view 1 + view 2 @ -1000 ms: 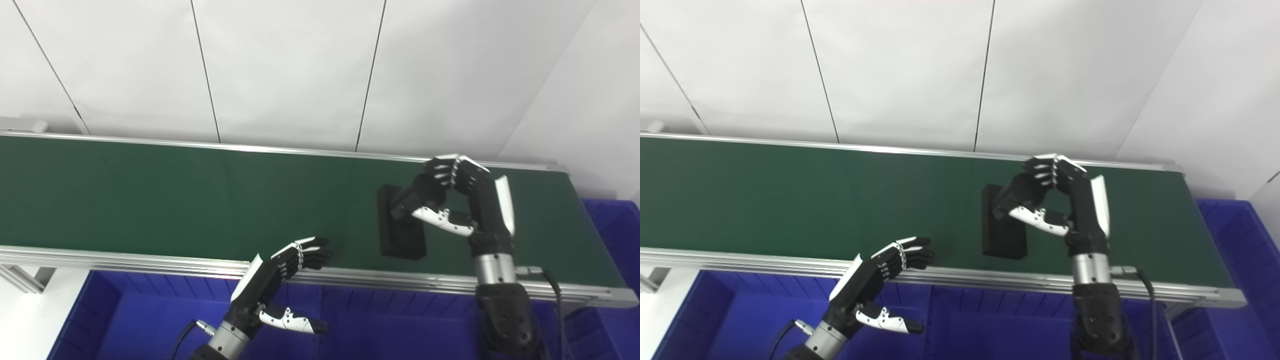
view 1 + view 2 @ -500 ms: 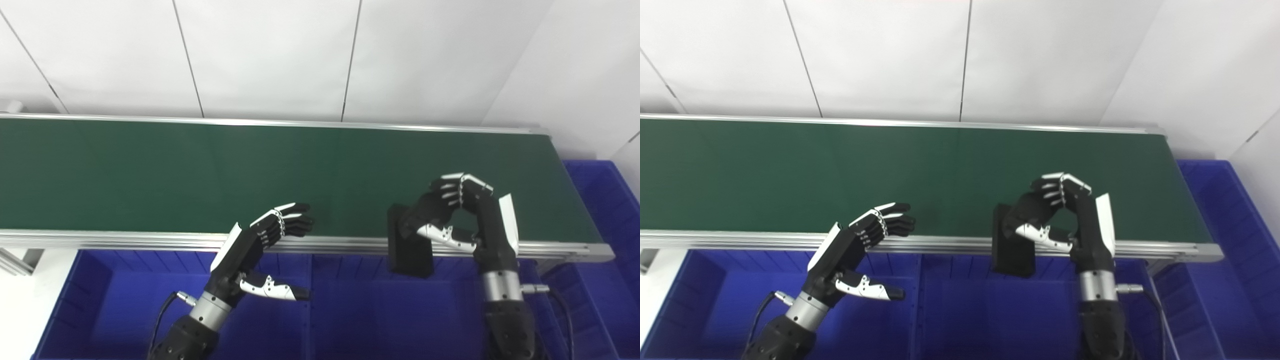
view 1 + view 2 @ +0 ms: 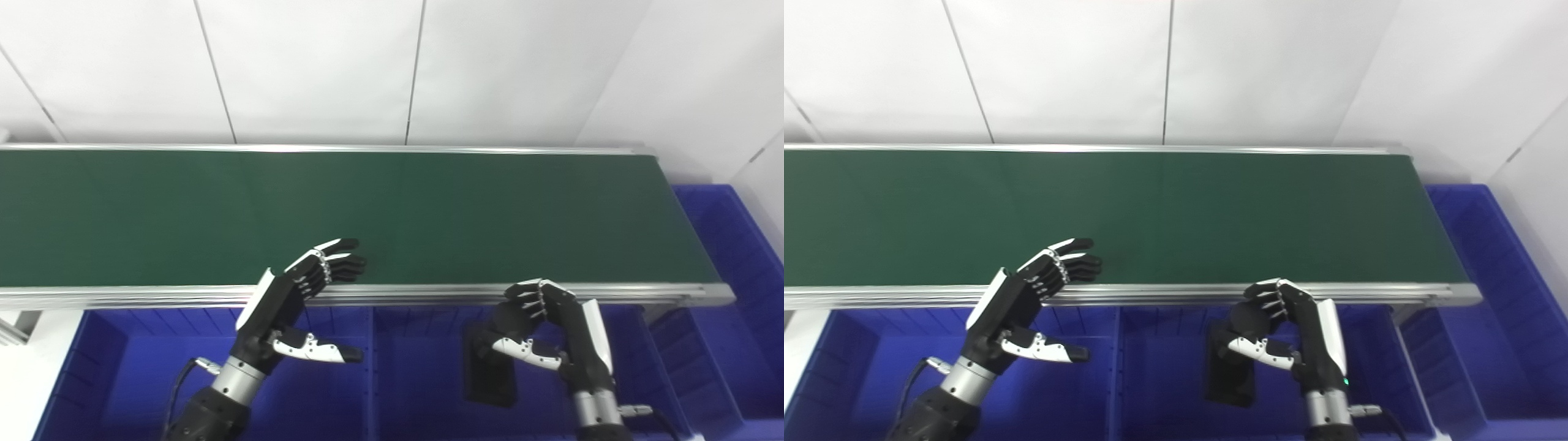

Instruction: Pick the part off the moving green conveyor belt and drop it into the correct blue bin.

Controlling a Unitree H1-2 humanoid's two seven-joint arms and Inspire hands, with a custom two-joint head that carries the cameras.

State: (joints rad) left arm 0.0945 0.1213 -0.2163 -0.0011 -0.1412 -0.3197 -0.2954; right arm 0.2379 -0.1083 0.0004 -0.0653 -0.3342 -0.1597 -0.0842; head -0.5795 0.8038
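Note:
A flat black rectangular part (image 3: 487,376) hangs upright over the middle blue bin (image 3: 422,367), below the front rail of the green conveyor belt (image 3: 429,214). My right hand (image 3: 545,334) is shut on the black part, with fingers and thumb pinching its upper right edge. My left hand (image 3: 294,300) is open and holds nothing. Its fingers spread over the belt's front rail, above the left blue bin (image 3: 122,367). No part lies on the belt.
An aluminium rail (image 3: 429,294) runs along the belt's front edge, just above the bins. A divider wall (image 3: 370,367) separates the left and middle bins. Another blue bin (image 3: 735,245) stands past the belt's right end. White wall panels rise behind the belt.
The right hand carried the black part off the belt, over the front rail and down above the middle bin. The camera tilted down. The left hand barely moved.

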